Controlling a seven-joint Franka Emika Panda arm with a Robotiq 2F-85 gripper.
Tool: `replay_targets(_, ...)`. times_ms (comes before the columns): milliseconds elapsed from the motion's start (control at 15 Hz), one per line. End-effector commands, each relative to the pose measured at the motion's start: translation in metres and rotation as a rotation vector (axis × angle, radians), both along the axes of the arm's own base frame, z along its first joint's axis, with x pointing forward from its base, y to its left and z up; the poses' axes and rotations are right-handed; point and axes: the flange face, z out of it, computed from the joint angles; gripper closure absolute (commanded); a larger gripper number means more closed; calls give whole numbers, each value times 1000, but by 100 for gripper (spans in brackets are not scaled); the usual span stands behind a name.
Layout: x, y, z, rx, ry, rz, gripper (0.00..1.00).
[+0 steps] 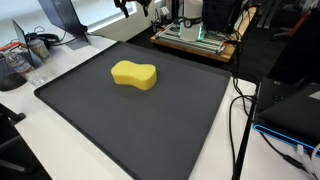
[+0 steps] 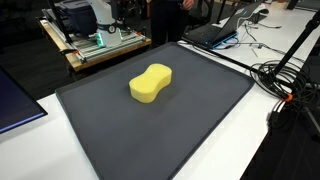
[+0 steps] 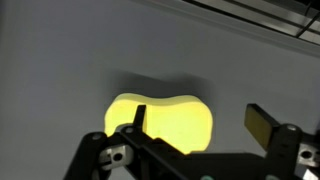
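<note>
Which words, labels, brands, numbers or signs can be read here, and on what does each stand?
No text can be read.
The yellow peanut-shaped foam sponge and the dark grey mat under it carry no print.
Any labels on the machine with green lights on the wooden stand or on the black laptop are too small and blurred to read.

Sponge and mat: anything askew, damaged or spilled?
Nothing stands out. The sponge lies flat and whole near the middle of the mat, with no spill around it. In the wrist view the gripper hangs open over it.
</note>
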Motion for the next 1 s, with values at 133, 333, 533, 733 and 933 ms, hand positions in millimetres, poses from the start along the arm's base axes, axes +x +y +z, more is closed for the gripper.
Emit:
replay_targets(133, -11, 106, -6, 94, -32, 125, 0)
replay_targets(333, -23, 171, -9, 122, -30, 222, 0)
replay_targets(533, -39, 224, -8, 149, -22, 311, 0)
replay_targets(733, -38, 239, -11, 141, 0, 345, 0)
replay_targets(933, -47, 259, -11, 143, 6, 387, 0)
